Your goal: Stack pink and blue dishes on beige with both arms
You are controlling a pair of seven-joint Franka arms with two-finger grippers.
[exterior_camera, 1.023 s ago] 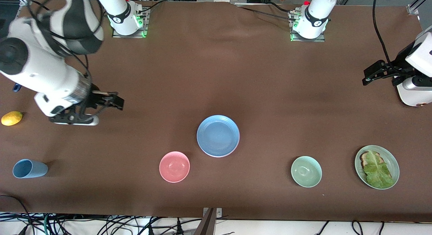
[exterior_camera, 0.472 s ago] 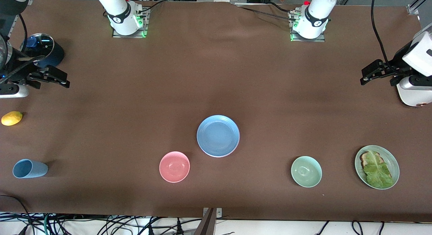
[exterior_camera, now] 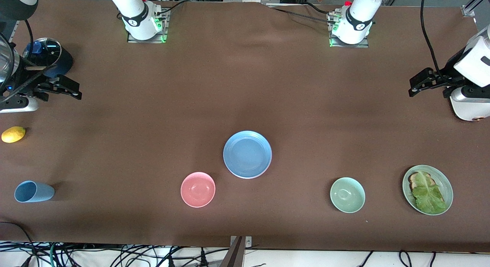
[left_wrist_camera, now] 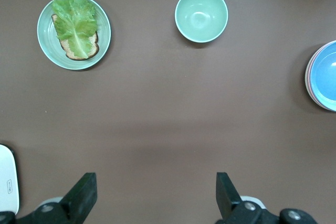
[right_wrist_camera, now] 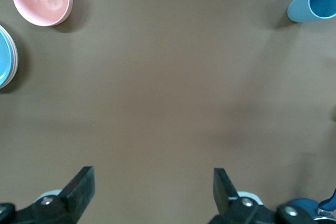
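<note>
The blue plate (exterior_camera: 247, 154) lies mid-table, on top of a low stack; it also shows at the edge of both wrist views (left_wrist_camera: 325, 74) (right_wrist_camera: 4, 56). A thin pink rim (left_wrist_camera: 307, 77) peeks out under it, which is the pink plate. I cannot make out the beige plate; it is hidden beneath. My right gripper (exterior_camera: 76, 90) (right_wrist_camera: 153, 190) hangs open and empty over the right arm's end of the table. My left gripper (exterior_camera: 412, 87) (left_wrist_camera: 156, 192) hangs open and empty over the left arm's end.
A pink bowl (exterior_camera: 198, 189) sits beside the stack, nearer the front camera. A green bowl (exterior_camera: 347, 194) and a green plate with lettuce (exterior_camera: 427, 189) lie toward the left arm's end. A light blue cup (exterior_camera: 32, 191), a lemon (exterior_camera: 13, 134) and a dark lidded jar (exterior_camera: 48, 56) are at the right arm's end.
The right arm has swung away from the table's middle to its own end, uncovering the jar. The left gripper has barely moved. The plates stay put.
</note>
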